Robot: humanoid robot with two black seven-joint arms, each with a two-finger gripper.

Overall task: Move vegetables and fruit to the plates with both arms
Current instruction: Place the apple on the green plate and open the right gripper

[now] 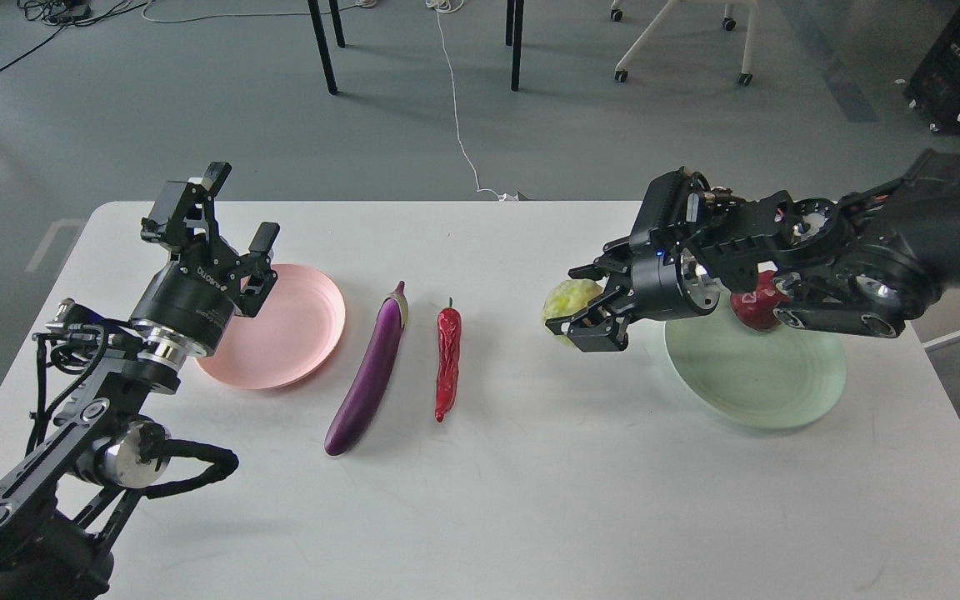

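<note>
Right arm (863, 250) partly hides pomegranate (753, 304).

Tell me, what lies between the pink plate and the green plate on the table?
In the head view: eggplant, then chili pepper, then yellow-green fruit at the right claw, between pink plate and green plate.

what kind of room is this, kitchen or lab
Probably a lab or office workspace, not a kitchen: a plain white table on grey floor, loose cables trailing across it, and a wheeled chair base behind.

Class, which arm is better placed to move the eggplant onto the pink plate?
Left. Its open gripper hovers by the pink plate, next to the eggplant; the right gripper is busy at the yellow-green fruit.
</note>
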